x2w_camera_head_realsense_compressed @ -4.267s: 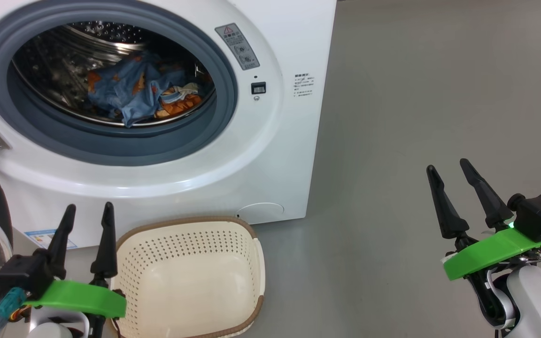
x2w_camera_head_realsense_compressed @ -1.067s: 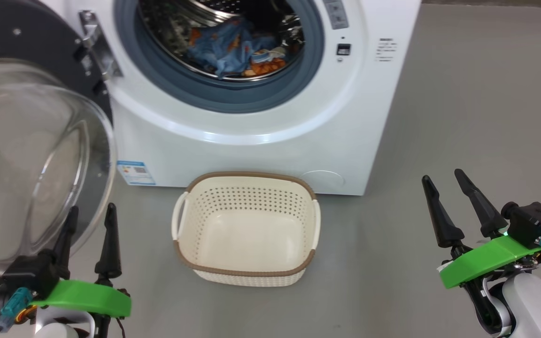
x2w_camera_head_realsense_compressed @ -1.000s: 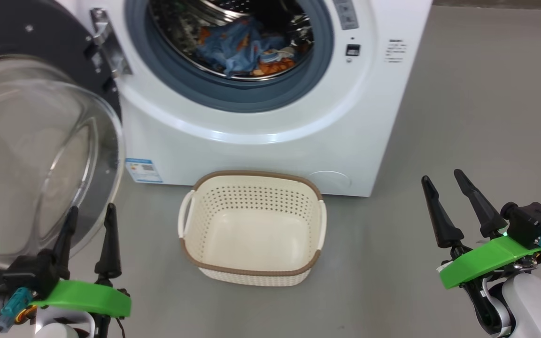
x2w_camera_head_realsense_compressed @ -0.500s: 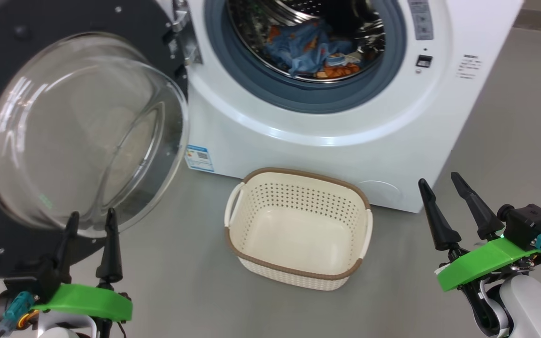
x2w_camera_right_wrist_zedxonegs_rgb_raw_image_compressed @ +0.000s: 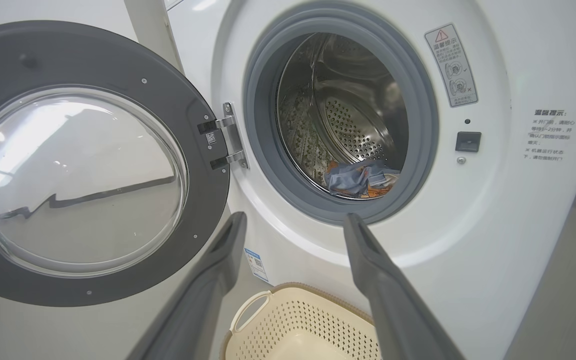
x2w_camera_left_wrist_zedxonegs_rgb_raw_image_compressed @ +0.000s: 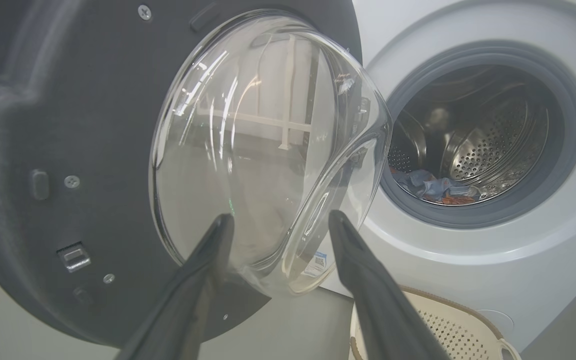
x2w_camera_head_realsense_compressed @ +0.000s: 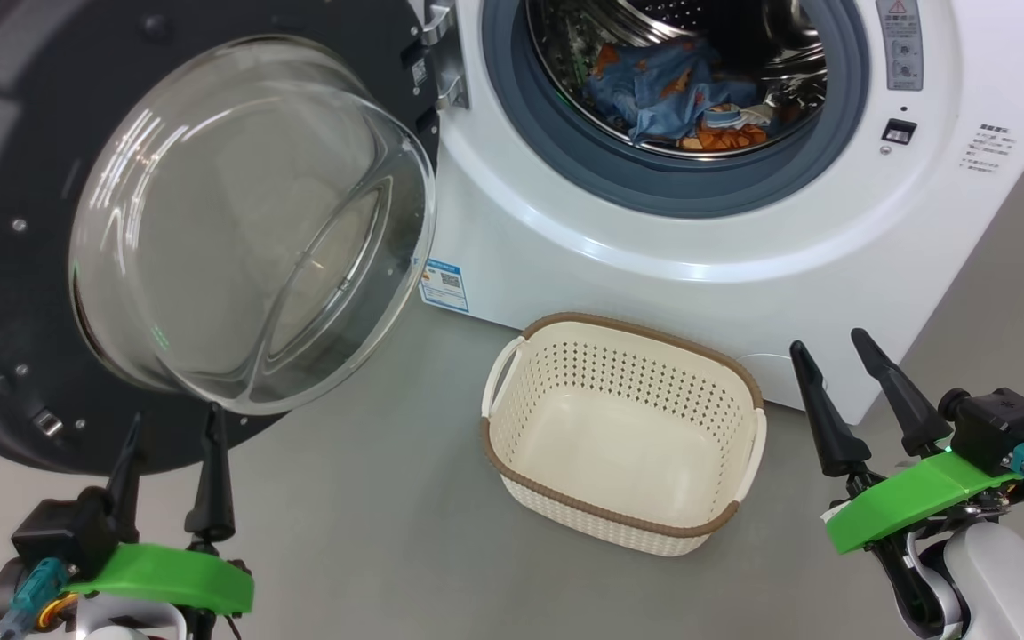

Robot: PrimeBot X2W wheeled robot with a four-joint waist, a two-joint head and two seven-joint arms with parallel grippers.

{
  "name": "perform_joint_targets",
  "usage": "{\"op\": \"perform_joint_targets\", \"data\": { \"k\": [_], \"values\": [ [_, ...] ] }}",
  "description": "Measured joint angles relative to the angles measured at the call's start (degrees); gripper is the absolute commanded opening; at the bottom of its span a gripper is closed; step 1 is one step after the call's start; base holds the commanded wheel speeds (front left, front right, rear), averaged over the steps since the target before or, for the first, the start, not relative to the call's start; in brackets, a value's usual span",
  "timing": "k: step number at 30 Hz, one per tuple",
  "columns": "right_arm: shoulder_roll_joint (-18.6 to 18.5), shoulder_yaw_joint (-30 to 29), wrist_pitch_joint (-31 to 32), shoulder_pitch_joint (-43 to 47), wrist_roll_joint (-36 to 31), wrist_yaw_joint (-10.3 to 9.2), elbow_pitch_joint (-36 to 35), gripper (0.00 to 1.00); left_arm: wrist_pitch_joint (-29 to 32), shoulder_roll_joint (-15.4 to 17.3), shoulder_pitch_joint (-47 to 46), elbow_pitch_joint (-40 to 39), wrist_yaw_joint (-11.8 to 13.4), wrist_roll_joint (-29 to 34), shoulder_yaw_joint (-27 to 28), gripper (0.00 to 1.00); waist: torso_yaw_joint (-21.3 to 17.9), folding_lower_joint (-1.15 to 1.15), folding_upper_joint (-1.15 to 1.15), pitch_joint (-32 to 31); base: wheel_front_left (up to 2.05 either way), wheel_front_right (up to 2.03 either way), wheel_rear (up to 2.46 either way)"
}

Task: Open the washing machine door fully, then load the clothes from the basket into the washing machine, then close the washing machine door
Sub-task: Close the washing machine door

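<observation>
Since the earlier frames the whole head view is shifting, so it is the camera that is turning and not the things. The washing machine (x2w_camera_head_realsense_compressed: 654, 258) and the basket (x2w_camera_head_realsense_compressed: 628, 378) are now showing further right, and the washing machine door (x2w_camera_head_realsense_compressed: 183, 231) is coming fully into the picture. Both grippers are keeping their places at the lower corners.

The door is standing swung wide on its hinge (x2w_camera_head_realsense_compressed: 443, 62), with its dark inner face and glass bowl facing the robot, well apart from the opening. I judge that this is leaving the mouth of the drum free. The clothes (x2w_camera_head_realsense_compressed: 668, 89) are lying inside the drum, behind the blue-grey seal (x2w_camera_head_realsense_compressed: 699, 191). The basket is sitting empty on the floor (x2w_camera_head_realsense_compressed: 388, 533) just in front of the machine, so the loading seems finished and closing the door is what remains.

The left gripper (x2w_camera_head_realsense_compressed: 174, 416) is hovering near the lower edge of the door, its fingers (x2w_camera_left_wrist_zedxonegs_rgb_raw_image_compressed: 208, 260) spread and released, grasping nothing. In the left wrist view the glass bowl is showing between them, which is probably preparing a push on the door. The right gripper (x2w_camera_head_realsense_compressed: 828, 342) is waiting to the right of the basket, its fingers also released and empty, staying out of the door's path.
</observation>
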Motion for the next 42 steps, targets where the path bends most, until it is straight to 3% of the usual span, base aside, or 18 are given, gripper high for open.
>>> {"op": "perform_joint_targets", "data": {
  "k": [31, 32, 33, 34, 35, 42],
  "values": [
    [0.0, 0.9, 0.0, 0.0, 0.1, 0.0, 0.3, 1.0, 0.0, -0.4, 0.0, 0.0, 0.0, 0.0, 0.3, 1.0, 1.7, 0.0, 0.0, 0.1, 0.0, 0.0, 0.0],
    [0.0, 0.9, 0.0, 0.0, 0.1, 0.0, 0.3, 1.0, 0.0, -0.4, 0.0, 0.0, 0.0, 0.0, 0.3, 0.85, 1.7, 0.0, 0.0, 0.0, 0.0, 0.0, 0.0],
    [0.0, 0.9, 0.0, 0.0, 0.1, 0.0, 0.3, 1.0, 0.0, -0.4, 0.0, 0.0, 0.0, 0.0, 0.3, 0.48, 1.7, 0.0, 0.0, 0.0, 0.0, 0.0, 0.0],
    [0.0, 0.9, 0.0, 0.0, 0.2, 0.0, 0.3, 1.0, 0.0, -0.4, 0.0, 0.0, 0.0, 0.0, 0.2, 0.17, 1.7, 0.0, 0.0, -0.1, 0.0, 0.0, 0.0],
    [0.0, 0.9, 0.0, 0.0, 0.3, 0.0, 0.3, 1.0, 0.0, -0.4, 0.0, 0.0, 0.0, 0.0, 0.2, 0.0, 1.7, 0.0, 0.0, -0.1, 0.0, 0.0, 0.0],
    [0.0, 0.9, 0.0, 0.0, 0.3, 0.0, 0.4, 1.0, 0.0, 0.7, -0.1, -2.6, -1.2, -0.1, 0.1, 0.0, 1.9, 0.0, 0.0, -0.8, 0.0, 0.0, 0.0]
  ]
}}
